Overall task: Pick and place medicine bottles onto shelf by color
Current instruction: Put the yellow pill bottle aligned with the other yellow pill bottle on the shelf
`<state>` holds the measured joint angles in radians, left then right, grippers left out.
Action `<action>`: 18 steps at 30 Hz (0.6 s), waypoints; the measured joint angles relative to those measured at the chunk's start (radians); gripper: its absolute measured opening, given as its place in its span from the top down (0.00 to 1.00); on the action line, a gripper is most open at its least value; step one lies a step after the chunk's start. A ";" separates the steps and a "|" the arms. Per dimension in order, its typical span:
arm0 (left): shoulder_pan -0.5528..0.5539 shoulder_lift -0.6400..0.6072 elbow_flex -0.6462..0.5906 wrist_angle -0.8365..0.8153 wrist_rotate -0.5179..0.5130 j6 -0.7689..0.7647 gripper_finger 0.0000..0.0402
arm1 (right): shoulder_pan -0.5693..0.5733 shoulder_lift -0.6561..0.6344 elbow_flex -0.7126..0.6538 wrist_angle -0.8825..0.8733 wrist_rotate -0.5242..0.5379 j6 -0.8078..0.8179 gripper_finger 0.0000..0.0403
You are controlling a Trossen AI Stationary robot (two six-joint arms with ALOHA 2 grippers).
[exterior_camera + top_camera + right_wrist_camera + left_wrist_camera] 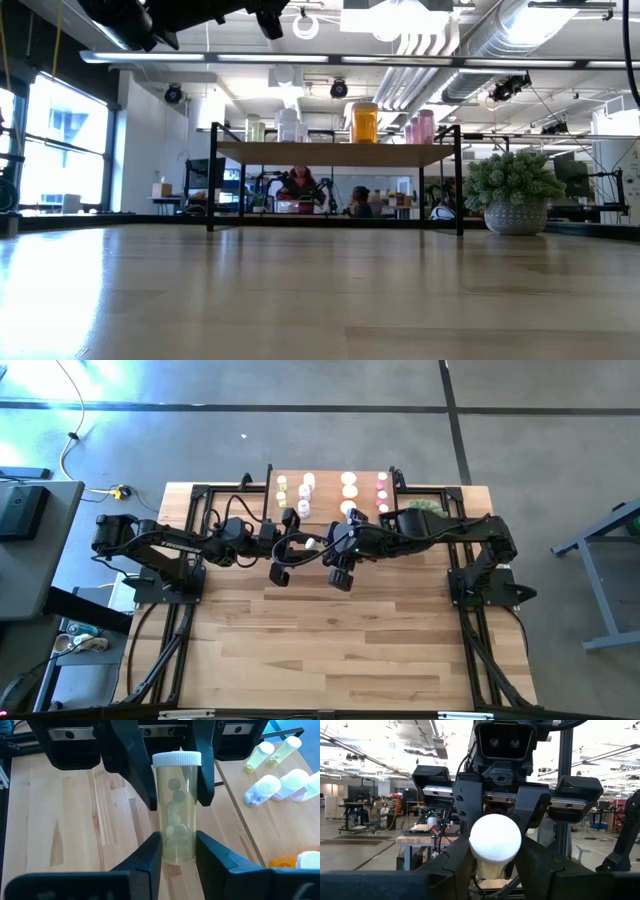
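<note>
Both grippers are meeting mid-air at the centre of the overhead frame, just below the shelf. I'm pinching the yellow-green bottle low on its body with my right gripper, while my left gripper is flanking its white cap end, fingers close alongside. Other bottles are standing on the shelf top, centre of the low frame.

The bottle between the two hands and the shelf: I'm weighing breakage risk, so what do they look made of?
Bottle: looks like clear, pale yellow-green plastic, glossy, since the pills show through; its ribbed white cap looks like matte plastic. Shelf: light wood-look top, grain visible from above, on thin black legs, probably metal.
</note>
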<state>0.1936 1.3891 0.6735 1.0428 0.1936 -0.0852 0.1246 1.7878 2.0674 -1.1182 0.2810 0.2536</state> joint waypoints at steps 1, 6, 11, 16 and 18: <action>0.000 0.000 0.000 0.000 0.000 0.002 0.68 | 0.000 0.000 0.000 0.001 0.000 0.000 0.79; -0.001 0.000 0.000 -0.021 0.001 0.034 0.61 | 0.000 0.000 0.000 0.007 0.007 0.000 0.79; 0.006 -0.001 0.000 -0.060 0.001 0.044 0.51 | 0.000 0.000 0.000 0.015 0.030 -0.007 0.79; 0.031 -0.012 -0.001 -0.064 0.001 0.022 0.41 | 0.000 -0.001 0.000 0.032 0.030 -0.029 0.79; 0.045 -0.024 -0.001 -0.056 0.001 0.013 0.39 | 0.000 -0.001 0.000 0.037 0.031 -0.041 0.79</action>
<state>0.2388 1.3652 0.6727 0.9865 0.1946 -0.0727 0.1246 1.7866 2.0674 -1.0809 0.3120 0.2122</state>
